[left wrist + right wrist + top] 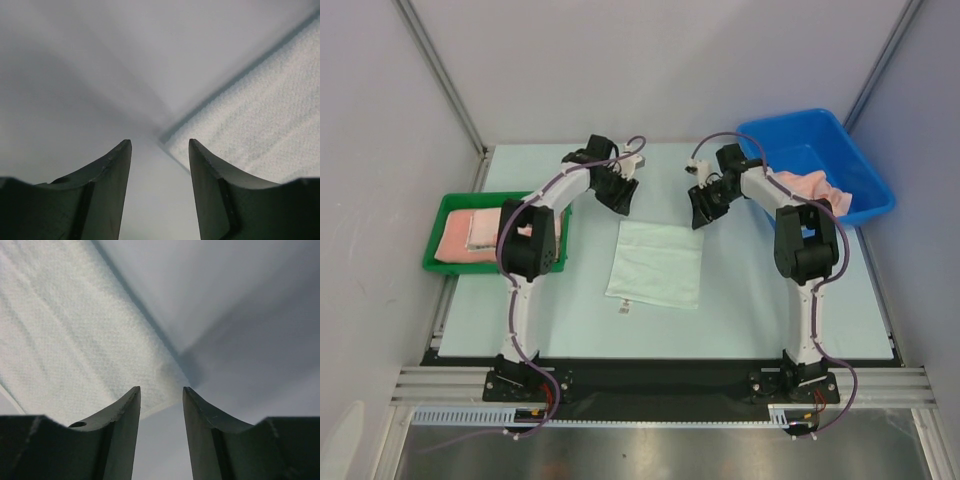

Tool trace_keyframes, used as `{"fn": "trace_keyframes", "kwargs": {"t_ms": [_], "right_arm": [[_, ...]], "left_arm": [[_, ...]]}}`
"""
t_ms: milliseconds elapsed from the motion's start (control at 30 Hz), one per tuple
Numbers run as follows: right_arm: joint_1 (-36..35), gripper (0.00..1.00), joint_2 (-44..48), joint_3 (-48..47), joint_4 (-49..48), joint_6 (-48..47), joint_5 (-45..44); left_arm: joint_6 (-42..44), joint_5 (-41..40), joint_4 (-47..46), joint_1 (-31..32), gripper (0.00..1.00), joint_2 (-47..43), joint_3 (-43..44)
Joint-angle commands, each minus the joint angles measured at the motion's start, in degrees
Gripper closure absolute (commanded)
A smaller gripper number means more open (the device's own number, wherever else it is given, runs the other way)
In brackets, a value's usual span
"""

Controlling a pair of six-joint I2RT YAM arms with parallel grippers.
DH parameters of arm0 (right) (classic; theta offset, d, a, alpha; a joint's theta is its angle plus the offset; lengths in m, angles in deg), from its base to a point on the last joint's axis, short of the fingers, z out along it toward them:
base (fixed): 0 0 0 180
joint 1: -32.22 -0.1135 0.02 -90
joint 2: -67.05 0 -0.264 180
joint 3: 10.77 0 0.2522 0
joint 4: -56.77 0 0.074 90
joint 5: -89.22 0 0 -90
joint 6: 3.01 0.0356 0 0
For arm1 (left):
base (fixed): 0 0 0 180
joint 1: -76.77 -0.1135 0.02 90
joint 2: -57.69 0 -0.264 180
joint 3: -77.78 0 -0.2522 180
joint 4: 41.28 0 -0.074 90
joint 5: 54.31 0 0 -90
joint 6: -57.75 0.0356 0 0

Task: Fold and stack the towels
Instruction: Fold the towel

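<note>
Your white towel point(655, 263) lies spread flat at mid-table. Both grippers sit just past its far edge, the left gripper point(618, 197) off the far-left corner and the right gripper point(703, 210) off the far-right corner. Both pairs of jaws stand apart with nothing between them, and in each wrist view you see a corner of that towel on the table just ahead of the fingertips. Left of the white towel, the tray point(435, 265) holds pink towels point(453, 242); to its right and farther back, the bin point(790, 128) holds a crumpled pink towel point(812, 187).
</note>
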Motion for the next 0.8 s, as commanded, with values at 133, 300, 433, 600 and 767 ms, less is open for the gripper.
{"fn": "trace_keyframes", "kwargs": {"t_ms": [133,300,433,600,767], "right_arm": [[0.83,0.54,-6.04,-5.48,5.97,-5.81,-0.05],[1.36,0.57,-9.12,-7.94,8.00,-7.66,0.39],[1.62,0.54,-9.21,-7.86,7.91,-8.36,-1.36],[2.33,0.53,-9.56,-9.17,7.99,-8.71,-0.32],[2.15,0.52,-10.18,-8.74,8.44,-9.07,0.66]], "left_arm": [[8.02,3.08,5.08,-0.24,0.49,4.67,5.21],[9.25,3.96,9.12,-0.24,0.54,9.33,10.23],[10.22,3.88,10.62,-0.24,0.69,10.74,12.25],[10.92,4.22,12.03,-0.24,0.82,11.09,12.87],[10.84,4.84,13.43,-0.16,0.94,11.09,12.87]]}}
